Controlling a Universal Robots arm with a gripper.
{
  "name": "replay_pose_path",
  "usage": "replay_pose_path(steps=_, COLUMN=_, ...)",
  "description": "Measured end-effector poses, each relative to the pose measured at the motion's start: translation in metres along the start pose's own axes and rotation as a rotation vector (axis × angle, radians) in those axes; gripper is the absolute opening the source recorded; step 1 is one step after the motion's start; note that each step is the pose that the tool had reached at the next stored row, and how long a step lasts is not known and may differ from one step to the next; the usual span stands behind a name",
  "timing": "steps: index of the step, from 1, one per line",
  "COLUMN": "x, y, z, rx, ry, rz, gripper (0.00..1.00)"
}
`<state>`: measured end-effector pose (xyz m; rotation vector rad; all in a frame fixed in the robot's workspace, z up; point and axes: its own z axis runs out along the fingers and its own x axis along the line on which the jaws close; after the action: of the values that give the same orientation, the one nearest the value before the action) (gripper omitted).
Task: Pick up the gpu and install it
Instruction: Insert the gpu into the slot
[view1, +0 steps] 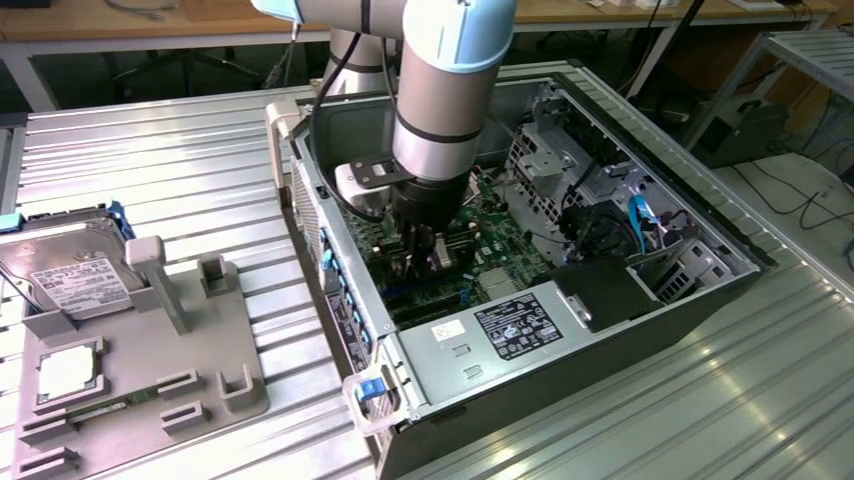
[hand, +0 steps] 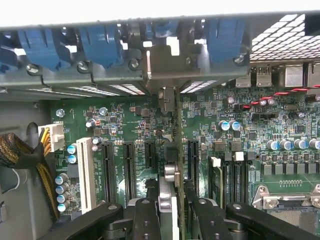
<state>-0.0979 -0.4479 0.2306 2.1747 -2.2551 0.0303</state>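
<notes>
Metal table (view1: 160, 180); gripper (hand: 172, 205) holds gpu (hand: 178, 150) among slots (hand: 129, 170).

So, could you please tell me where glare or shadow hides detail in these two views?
Exterior view: daylight glares off the ribbed metal table, while the computer case interior around the gripper sits in shadow. Wrist view: the case rim is blown out white; the motherboard is evenly lit.

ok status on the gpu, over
Gripper shut on gpu, inside the case. Card edge-on over the motherboard slots, bracket at the rear wall. Nothing seen blocking.
</notes>
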Motion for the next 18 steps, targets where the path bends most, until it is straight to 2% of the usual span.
replay_pose_path(steps=5, x=-0.0006, y=0.0001, z=0.0044, rx=0.0002, ry=-0.0006, rz=-0.001, gripper=0.3)
replay_pose_path(steps=16, x=-0.0006, y=0.0002, z=0.0044, rx=0.0011, ry=-0.0009, rz=-0.001, gripper=0.3)
replay_pose_path(steps=18, x=-0.001, y=0.0004, z=0.0047, rx=0.0026, ry=-0.003, rz=0.0, gripper=0.31)
